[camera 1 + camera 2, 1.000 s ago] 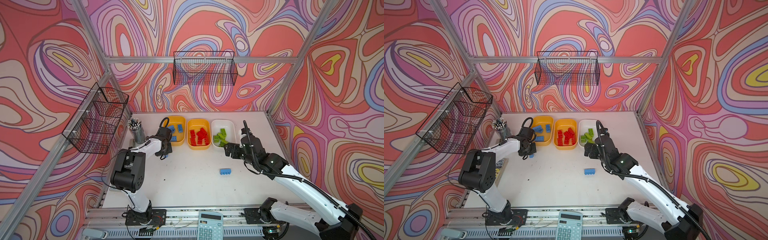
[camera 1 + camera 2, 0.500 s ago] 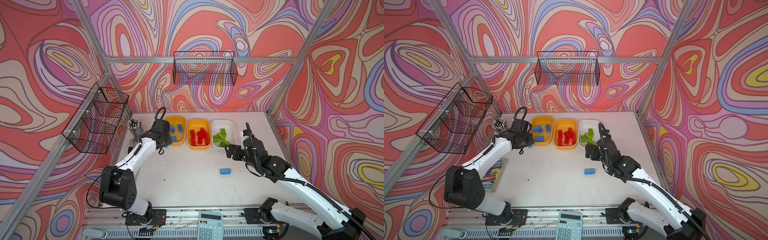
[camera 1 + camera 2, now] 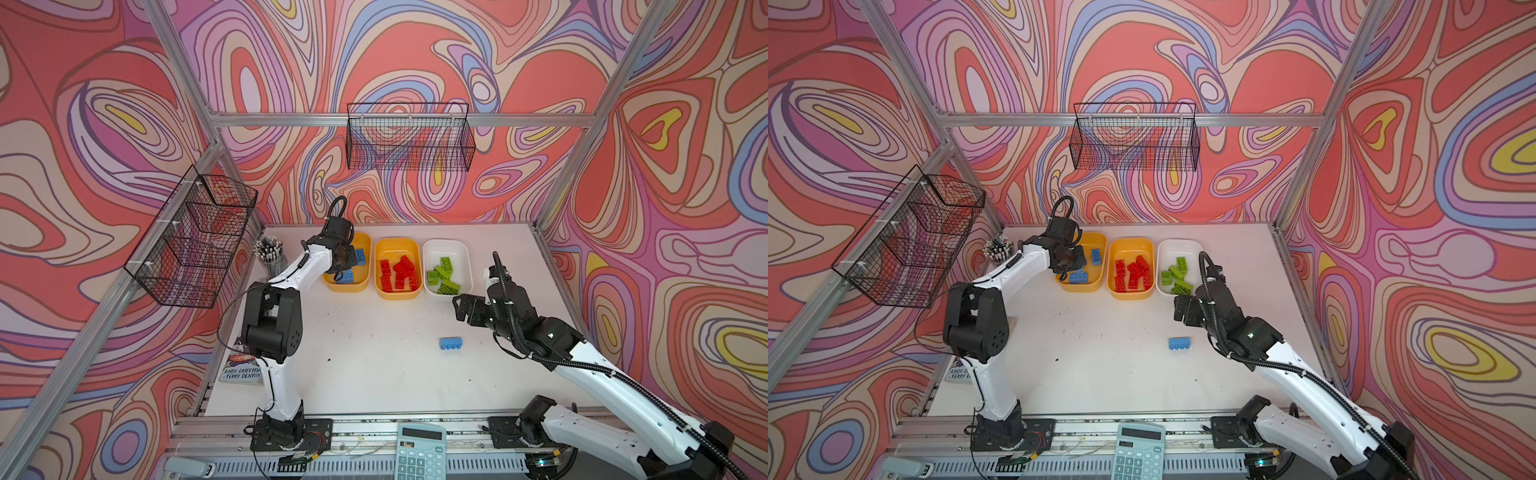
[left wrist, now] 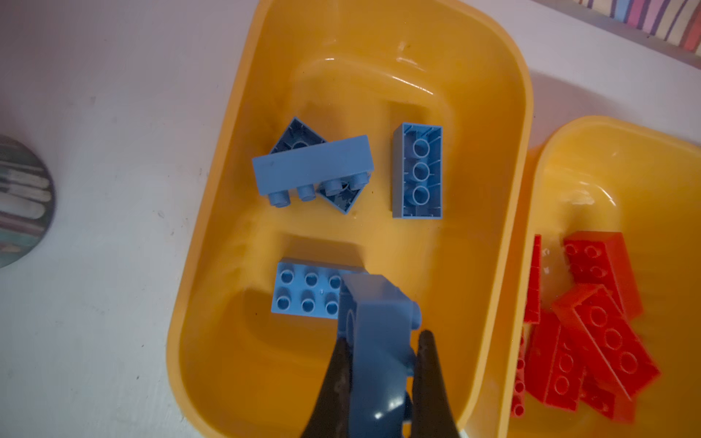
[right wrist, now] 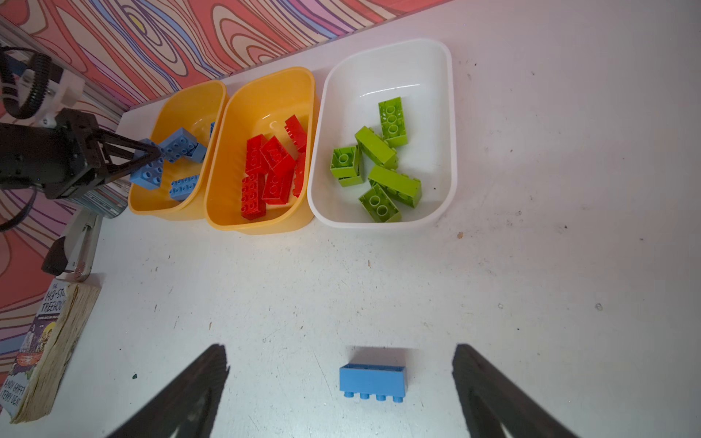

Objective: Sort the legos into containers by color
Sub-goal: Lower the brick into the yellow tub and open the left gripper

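Left gripper (image 4: pixel 385 337) clamps a blue brick (image 4: pixel 375 303) over the leftmost tray (image 4: pixel 265 57). Right gripper (image 5: pixel 340 349), jaws spread and empty, hangs near the lone brick (image 3: pixel 451 343), lower centre.

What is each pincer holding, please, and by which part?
The left pincer grips a light blue lego by two opposite faces; the right pincer, open, holds nothing.

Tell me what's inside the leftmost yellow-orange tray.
Four light blue studded plastic bricks lie in the yellow-orange plastic tray, one resting across another. The left tool holds a fifth brick above them, hiding one brick's end and the floor beneath.
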Motion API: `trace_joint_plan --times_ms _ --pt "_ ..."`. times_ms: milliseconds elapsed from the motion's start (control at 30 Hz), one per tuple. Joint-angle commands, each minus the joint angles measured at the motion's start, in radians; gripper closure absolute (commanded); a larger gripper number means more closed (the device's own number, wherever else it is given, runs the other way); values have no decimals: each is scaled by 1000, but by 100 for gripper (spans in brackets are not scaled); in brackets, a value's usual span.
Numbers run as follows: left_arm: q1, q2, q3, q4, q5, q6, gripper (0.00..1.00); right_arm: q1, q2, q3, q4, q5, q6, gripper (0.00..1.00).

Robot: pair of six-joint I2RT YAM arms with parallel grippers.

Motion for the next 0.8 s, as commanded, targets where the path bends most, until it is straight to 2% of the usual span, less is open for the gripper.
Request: trace_joint_plan --times_ms 0,100,233,467,700,767 --pt "-4 62 75 -26 6 13 73 2 28 -15 3 15 21 2" --pt "-4 107 128 -50 7 30 47 1 57 -35 23 7 35 2" --pt "-4 68 96 -15 30 36 24 2 92 -53 27 9 46 2" --pt "-45 -156 -124 64 27 24 15 2 166 -73 24 -6 54 2" --pt "-179 -433 -461 147 -35 14 7 3 195 -110 41 -18 68 2" --pt "-225 -530 -572 199 -32 28 0 4 198 -119 44 -23 71 2"
